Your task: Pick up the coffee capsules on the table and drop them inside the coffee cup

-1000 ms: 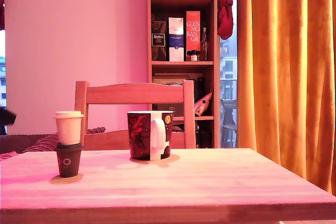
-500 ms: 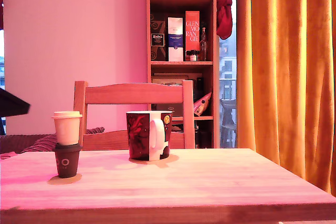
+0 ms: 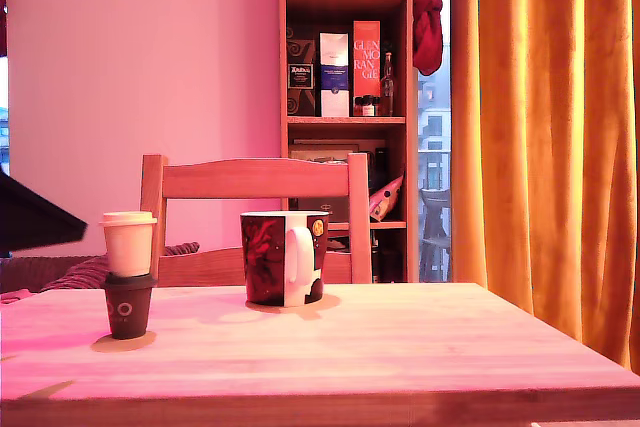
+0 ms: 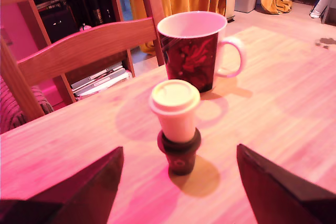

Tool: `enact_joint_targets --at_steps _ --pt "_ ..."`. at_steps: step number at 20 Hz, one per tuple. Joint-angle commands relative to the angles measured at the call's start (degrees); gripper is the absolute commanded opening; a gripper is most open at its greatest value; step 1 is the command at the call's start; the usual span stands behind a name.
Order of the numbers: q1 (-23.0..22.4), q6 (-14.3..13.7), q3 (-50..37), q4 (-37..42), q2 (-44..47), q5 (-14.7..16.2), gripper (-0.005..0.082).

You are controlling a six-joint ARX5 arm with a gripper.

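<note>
While the cream-white capsule (image 4: 175, 109) stands stacked on top of the dark brown capsule (image 4: 179, 153), neither has been lifted, so you are in the approach step, before any grasp. The stack stands on the bench (image 4: 283, 108), with the coffee cup (image 4: 192, 49) near it at about 1 o'clock in the wrist view; in the exterior view the cup is at 3 o'clock from the stack, clearly apart. Your fingers (image 4: 176, 190) are spread wide, one dark tip on either side of the stack and touching nothing.

The next move, as I judge it, calls for you to come forward until the tips flank the cream-white capsule, then close on it alone. Take it cleanly off the top, since the tall narrow stack looks easy to topple.

Only the finger tips show in the wrist view, and the exterior view catches just a dark wedge of the arm (image 3: 35, 215) at 9 o'clock. How the two capsules sit together is easy to make out.
</note>
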State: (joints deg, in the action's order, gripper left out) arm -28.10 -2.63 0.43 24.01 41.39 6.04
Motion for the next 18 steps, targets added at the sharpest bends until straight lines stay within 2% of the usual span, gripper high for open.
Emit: enact_joint_targets --at_steps 1,13,18 --pt "-0.2 -0.4 -0.8 3.5 2.1 0.2 0.0623" --pt "-0.1 -0.4 -0.4 24.7 23.4 1.1 0.0623" --pt "-0.1 -0.4 3.1 30.0 33.4 1.5 0.0623"
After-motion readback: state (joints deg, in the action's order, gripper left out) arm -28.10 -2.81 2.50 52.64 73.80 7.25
